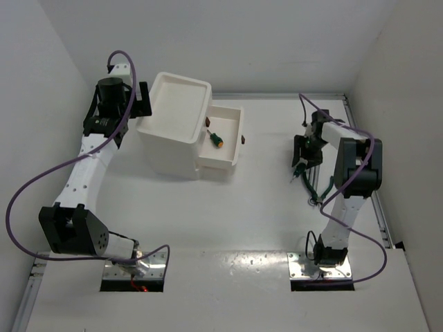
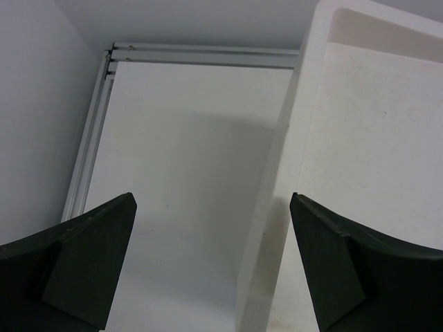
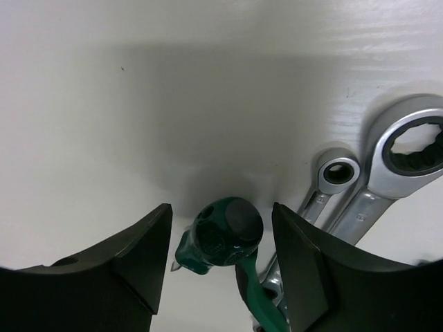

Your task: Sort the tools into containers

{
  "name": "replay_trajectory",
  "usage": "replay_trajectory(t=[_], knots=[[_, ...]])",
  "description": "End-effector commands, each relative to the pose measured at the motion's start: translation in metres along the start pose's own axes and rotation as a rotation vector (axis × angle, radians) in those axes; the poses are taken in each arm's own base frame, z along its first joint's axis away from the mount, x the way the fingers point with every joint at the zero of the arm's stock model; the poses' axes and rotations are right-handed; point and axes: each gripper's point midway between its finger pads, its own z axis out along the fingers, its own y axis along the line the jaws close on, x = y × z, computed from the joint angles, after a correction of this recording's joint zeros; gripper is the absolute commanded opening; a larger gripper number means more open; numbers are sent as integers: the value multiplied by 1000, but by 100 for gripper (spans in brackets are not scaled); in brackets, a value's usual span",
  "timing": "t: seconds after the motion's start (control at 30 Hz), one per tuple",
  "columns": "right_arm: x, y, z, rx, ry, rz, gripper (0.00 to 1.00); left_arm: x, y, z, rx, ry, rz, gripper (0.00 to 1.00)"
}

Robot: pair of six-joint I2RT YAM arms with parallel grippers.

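The sorting looks barely begun: only one tool is put away, a small screwdriver (image 1: pixel 215 139) with green and orange on its handle, lying in the open drawer (image 1: pixel 233 158) that juts from the right side of the white drawer unit (image 1: pixel 173 149) at the far left of the table (image 1: pixel 228 228). The unit's recessed tray top shows nothing in it. The other tools I can find lie in a loose heap on the right side of the table, under the right gripper (image 3: pixel 221 207): a green screwdriver, the green-handled pliers (image 3: pixel 225 232) and two silver wrenches (image 3: pixel 337 173), the bigger one (image 3: pixel 408 145) just to the right of the slimmer one. No yellow-handled pliers show in any view, so I cannot say where they are. The right gripper's fingers are spread and stand to either side of the green screwdriver's handle, with narrow gaps, so I judge nothing is clamped. The pliers have a dark green rubbery grip, and their handle crosses over the wrench shafts; both wrenches are bright, polished ring types. The left gripper (image 2: pixel 211 197) hangs beside the unit's left wall with its fingers spread wide, holding nothing. By my judgement the green screwdriver, the pliers and both wrenches are left to carry over
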Motion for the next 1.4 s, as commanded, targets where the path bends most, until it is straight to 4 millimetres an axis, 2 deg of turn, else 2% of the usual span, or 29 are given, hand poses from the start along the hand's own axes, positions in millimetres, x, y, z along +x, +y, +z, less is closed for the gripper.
replay_trajectory(t=[0.0, 0.1, 0.13, 0.23, 0.27, 0.37, 0.43, 0.47, 0.53, 0.57, 0.6, 0.63, 0.67, 0.7, 0.77, 0.8, 0.87, 0.9, 0.93, 0.97, 1.0, 1.1, 1.27, 1.3, 1.33, 1.37], knots=[[1, 8, -12, -18, -24, -24, 60, -10, -3, 1, 12, -32, -13, 100], [6, 7, -11, -17, -20, -23, 53, -10, -3, 1, 12, -32, -13, 100], [6, 7, -11, -17, -20, -23, 45, -10, -3, 1, 12, -32, -13, 100], [4, 8, -14, -18, -29, -25, 30, -10, -3, 1, 12, -32, -13, 100], [4, 10, -14, -28, -29, -25, 16, -10, -3, 1, 12, -32, -13, 100], [-4, 14, -18, -53, -50, -40, 0, -10, -3, 1, 12, -32, -13, 100], [-16, 28, -24, -105, -80, -57, 0, -10, -3, 1, 12, -32, -13, 100], [-30, 33, -32, -122, -116, -65, 0, -5, -3, 2, 11, -22, -20, 100], [-46, 56, -48, -219, -165, -84, 0, -3, -1, 0, 1, -21, -31, 100], [-68, 66, -65, -257, -224, -93, 0, -7, -1, -4, 1, -31, -33, 100], [-77, 76, -75, -300, -248, -85, 0, -7, -1, -4, 1, -31, -44, 100], [-89, 97, -94, -389, -285, -114, 0, -6, -1, -6, 1, -33, -44, 100], [-99, 105, -110, -420, -332, -126, 0, -6, -1, -6, 1, -33, -44, 100], [-103, 124, -126, -502, -359, -150, 0, -6, -3, -6, 14, -32, -44, 100], [-119, 143, -156, -575, -451, -180, 0, -9, -3, -10, 14, -42, -55, 100], [-116, 166, -176, -639, -475, -201, 0, -9, -4, -10, 25, -42, -55, 100], [-118, 190, -193, -692, -522, -247, 0, -9, -4, -10, 25, -42, -55, 100], [-114, 203, -195, -716, -515, -261, 0, -9, -7, -10, 40, -41, -54, 100], [-108, 226, -201, -742, -514, -310, 0, -6, -11, -7, 60, -29, -52, 100], [-104, 238, -202, -758, -510, -326, 0, -2, -11, -6, 59, -20, -51, 100], [-99, 258, -208, -784, -523, -374, 0, 2, -14, -2, 69, -9, -49, 100], [-100, 287, -201, -810, -512, -412, 0, 10, -13, 6, 59, 16, -45, 100], [-116, 301, -180, -796, -501, -408, 0, 8, -14, 15, 49, 22, -53, 100], [-123, 304, -183, -797, -520, -423, 0, 8, -14, 15, 49, 22, -53, 100], [-123, 308, -172, -789, -507, -422, 0, 11, -14, 18, 49, 31, -43, 100], [-125, 308, -169, -788, -505, -421, 0, 11, -14, 18, 49, 31, -43, 100]])
